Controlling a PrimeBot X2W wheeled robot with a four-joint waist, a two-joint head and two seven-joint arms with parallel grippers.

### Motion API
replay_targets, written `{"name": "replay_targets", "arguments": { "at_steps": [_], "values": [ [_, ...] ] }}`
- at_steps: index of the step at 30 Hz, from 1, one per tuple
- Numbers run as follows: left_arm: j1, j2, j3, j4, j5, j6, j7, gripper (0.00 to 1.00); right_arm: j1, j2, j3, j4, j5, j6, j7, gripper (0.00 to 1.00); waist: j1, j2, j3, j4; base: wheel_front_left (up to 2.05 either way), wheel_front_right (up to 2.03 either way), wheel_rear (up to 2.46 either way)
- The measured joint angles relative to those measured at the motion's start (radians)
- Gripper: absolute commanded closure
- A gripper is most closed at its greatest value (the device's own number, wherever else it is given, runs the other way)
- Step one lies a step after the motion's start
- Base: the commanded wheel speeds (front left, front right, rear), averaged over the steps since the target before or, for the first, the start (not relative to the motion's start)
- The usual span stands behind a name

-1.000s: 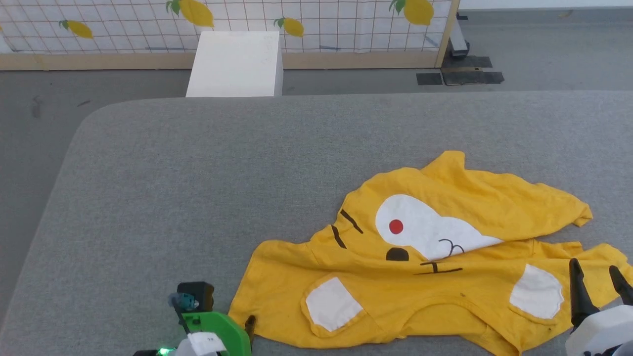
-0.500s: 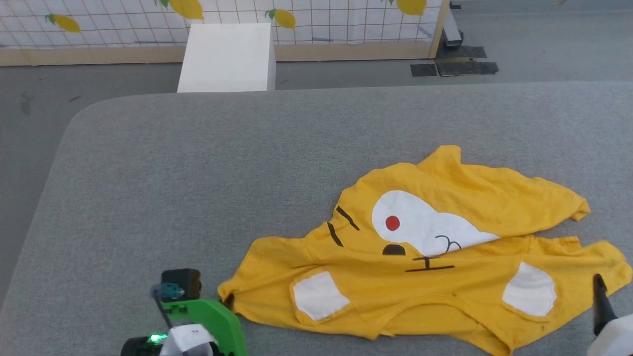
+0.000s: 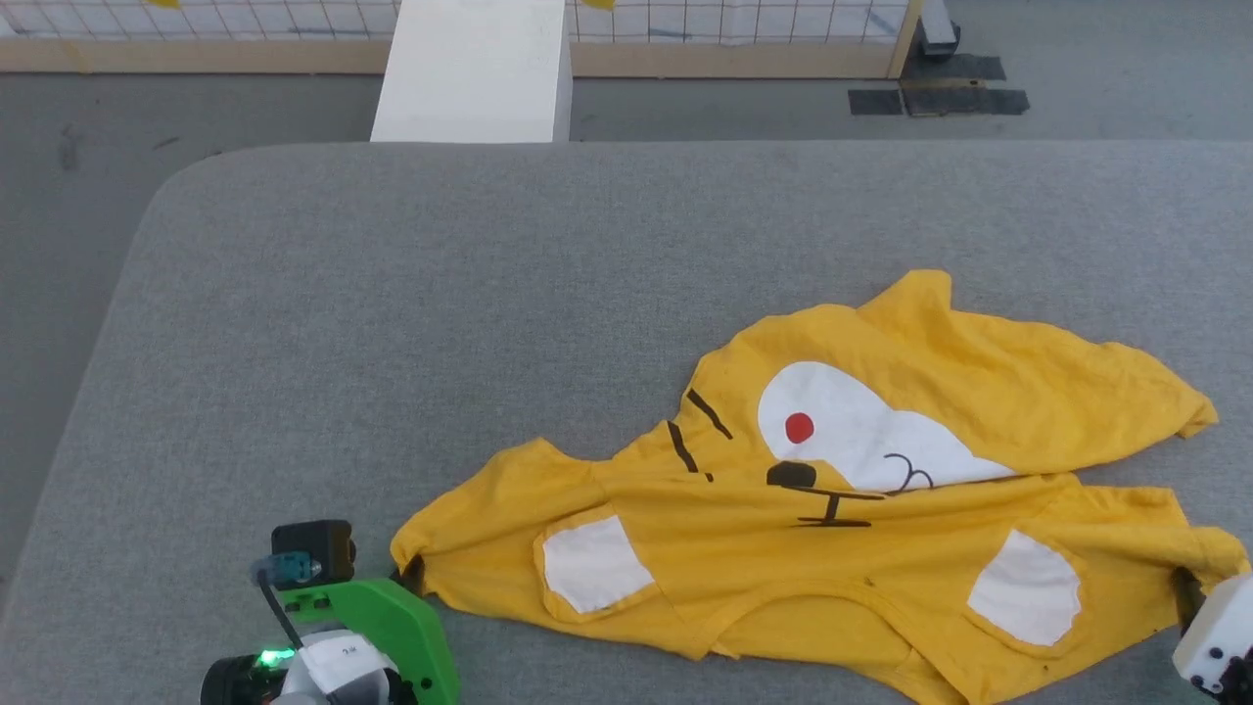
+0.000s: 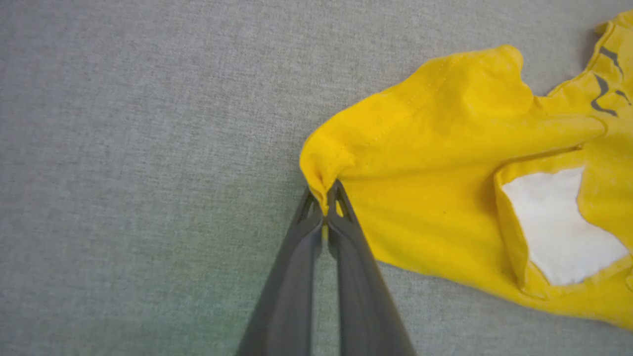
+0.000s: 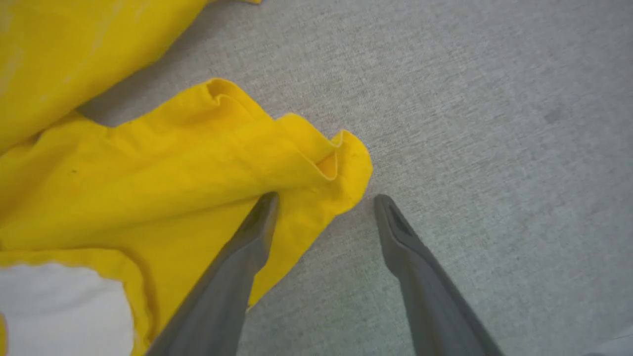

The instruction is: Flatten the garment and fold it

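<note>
1. We see the garment [image 3: 861, 509] lying crumpled on the grey padded surface [image 3: 392, 343]. It is a bright yellow T-shirt, toward the near right of the head view.
2. Its print faces up: a large white patch with a red dot, a black spot, short black stripes, and two smaller white patches nearer to us.
3. Our left gripper [image 4: 324, 193] is clenched on the garment [image 4: 445, 163]. Both dark fingers meet on a pinched corner of yellow cloth, which bunches just above the tips.
4. In the head view the left gripper [image 3: 411, 576] sits at the shirt's left tip, with its green wrist housing [image 3: 392, 627] below it at the bottom edge.
5. Our right gripper [image 5: 324, 202] is released — fingers spread wide. One finger lies over the yellow hem of the garment [image 5: 173, 173], and the other is over bare grey surface, just beside the curled corner. We cannot tell whether either presses the cloth.
6. In the head view the right gripper [image 3: 1187, 587] is at the shirt's right end.
7. Beyond the surface a white box [image 3: 475, 73] stands on the grey floor [image 3: 59, 245].
</note>
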Motion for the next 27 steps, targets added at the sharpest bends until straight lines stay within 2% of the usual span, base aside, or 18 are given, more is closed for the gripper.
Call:
{"name": "replay_targets", "arguments": {
  "at_steps": [5,8,9,10,15,18,22,24,27],
  "values": [
    [-0.012,-0.001,-0.01,-0.003,-0.003,-0.002,0.0,1.0,-0.049,-0.008,-0.007,0.032,-0.029,0.0,0.105,0.0,0.0,0.0,0.024,0.01,0.0,0.0,0.0],
    [-0.017,0.0,-0.015,-0.005,-0.011,-0.007,0.0,1.0,-0.065,-0.016,0.0,0.031,-0.032,0.0,0.147,0.88,0.0,-0.0001,0.035,0.013,0.0,0.0,0.0],
    [-0.019,0.0,-0.016,-0.005,-0.012,-0.009,0.0,1.0,-0.067,-0.018,0.003,0.028,-0.031,0.0,0.16,0.88,0.0,0.0,0.037,0.014,0.0,0.0,0.0],
    [-0.02,0.0,-0.018,-0.005,-0.015,-0.01,0.0,1.0,-0.068,-0.018,0.007,0.022,-0.031,0.0,0.17,1.0,0.0,0.0,0.037,0.015,0.0,0.0,0.0],
    [-0.031,0.0,-0.02,-0.027,-0.034,-0.041,-0.023,1.0,-0.044,-0.006,0.031,-0.055,0.007,0.0,0.188,1.0,0.0,0.0,0.019,0.016,0.0,0.0,0.0],
    [-0.043,-0.002,-0.002,-0.074,-0.083,-0.082,-0.044,1.0,-0.015,0.001,0.047,-0.182,0.04,0.0,0.182,1.0,0.0,0.0,0.003,0.015,0.0,0.0,0.0],
    [-0.095,-0.006,0.036,-0.162,-0.195,-0.147,-0.031,1.0,-0.007,-0.002,0.09,-0.391,0.046,0.0,0.23,1.0,0.0,0.0,-0.018,0.006,0.0,0.0,0.0],
    [-0.144,0.005,0.052,-0.192,-0.233,-0.161,0.002,1.0,-0.022,-0.019,0.127,-0.458,0.05,0.0,0.268,1.0,0.0,0.0,-0.022,-0.003,0.0,0.0,0.0],
    [-0.259,0.007,0.088,-0.228,-0.311,-0.166,0.07,1.0,-0.102,-0.08,0.2,-0.508,0.068,0.0,0.331,1.0,0.0,0.0,-0.012,-0.016,0.0,0.0,0.0]
  ]
}}
